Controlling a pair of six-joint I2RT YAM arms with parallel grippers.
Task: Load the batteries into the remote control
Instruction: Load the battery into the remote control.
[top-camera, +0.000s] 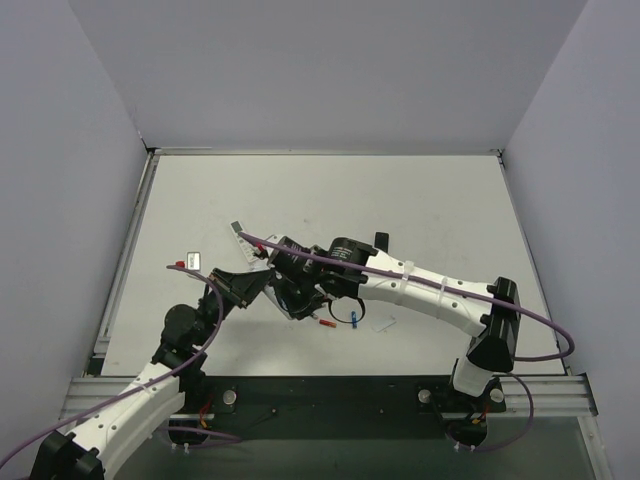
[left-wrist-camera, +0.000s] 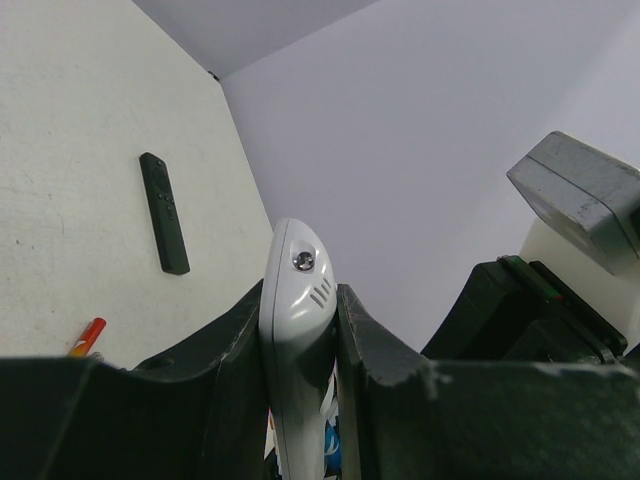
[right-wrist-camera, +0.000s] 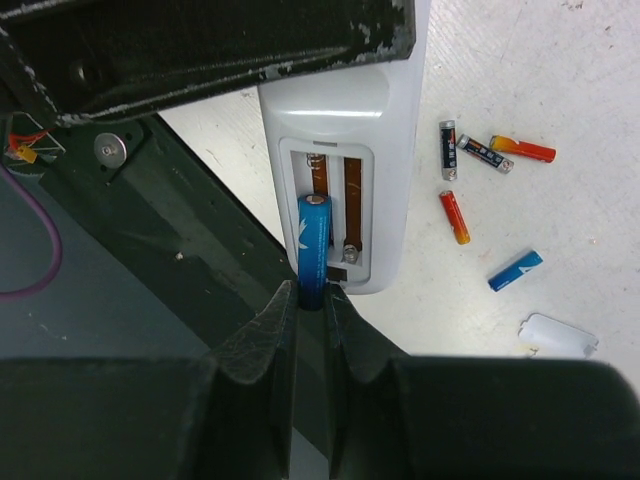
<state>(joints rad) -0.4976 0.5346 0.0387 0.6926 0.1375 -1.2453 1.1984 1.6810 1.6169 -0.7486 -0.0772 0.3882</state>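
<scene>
From above, both arms are seen meeting over the near middle of the desk (top-camera: 420, 200), and what is held is mostly hidden by the wrists. A second blue battery (top-camera: 357, 318) is seen lying on the desk just beside them, with the loose battery cover (top-camera: 385, 324) near it.

In the left wrist view, the remote control (left-wrist-camera: 298, 290) is clamped edge-on between the left fingers (left-wrist-camera: 228, 375) and raised off the desk. A black remote (left-wrist-camera: 164, 212) lies well apart.

In the right wrist view, a blue battery (right-wrist-camera: 314, 235) is pinched at its rear end by the right fingers (right-wrist-camera: 262, 345), with its front end laid in the left slot of the open recess, near the spring. The first cell is judged to be mid-insertion. Next, the rear end needs to be pressed down flat before release. The second blue battery must then be fetched, not the red cells (right-wrist-camera: 454, 217).
</scene>
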